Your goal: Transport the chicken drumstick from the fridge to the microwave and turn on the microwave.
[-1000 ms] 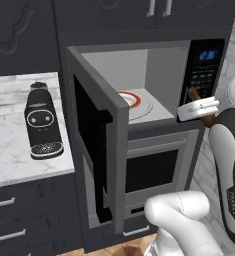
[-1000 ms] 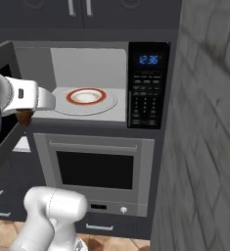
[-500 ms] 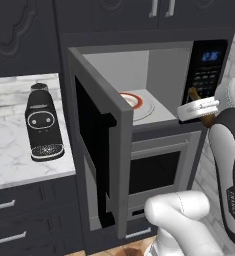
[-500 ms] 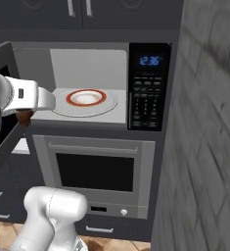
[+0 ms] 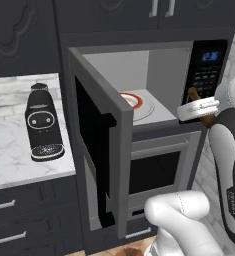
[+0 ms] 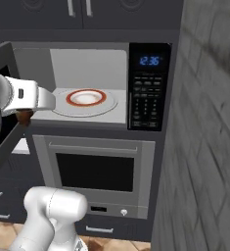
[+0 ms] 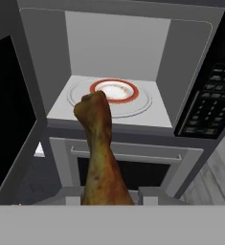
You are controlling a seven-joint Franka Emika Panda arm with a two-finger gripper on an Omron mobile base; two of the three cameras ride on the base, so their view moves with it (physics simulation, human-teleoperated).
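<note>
I have the chicken drumstick [image 7: 100,153] clamped in the gripper [image 7: 109,200], its thin, knobbly end pointing toward the open microwave [image 6: 136,49]. It hangs in front of the cavity, not yet inside. A red-rimmed plate [image 6: 86,97] sits on the turntable. The microwave door [image 5: 101,150] stands swung wide, and a black coffee machine [image 5: 43,123] rests on the marble counter [image 5: 6,150].

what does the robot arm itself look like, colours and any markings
The arm is made of glossy white, rounded shells with dark grey sections at the joints. A white ringed cuff sits near the wrist, and faint small lettering runs down the forearm, too small to read. In the right base view a small dark mark shows on the white link. No loose cables are visible.
</note>
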